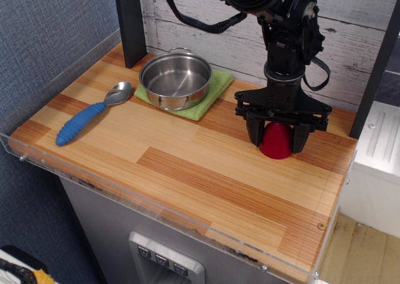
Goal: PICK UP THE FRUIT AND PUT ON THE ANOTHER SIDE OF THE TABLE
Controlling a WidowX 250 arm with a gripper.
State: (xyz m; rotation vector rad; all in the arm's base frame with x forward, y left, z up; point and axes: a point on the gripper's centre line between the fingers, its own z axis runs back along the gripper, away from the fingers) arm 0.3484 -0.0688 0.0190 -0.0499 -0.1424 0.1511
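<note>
The fruit is a glossy deep-red strawberry-shaped toy on the right part of the wooden table. My black gripper hangs straight down over it, with one finger on each side, shut on the fruit. The fruit's base is at or just above the table top; I cannot tell whether it touches. The upper part of the fruit is hidden by the gripper body.
A steel bowl stands on a green cloth at the back. A blue-handled spoon lies at the left. A dark post rises at the back left. A clear acrylic rim edges the table.
</note>
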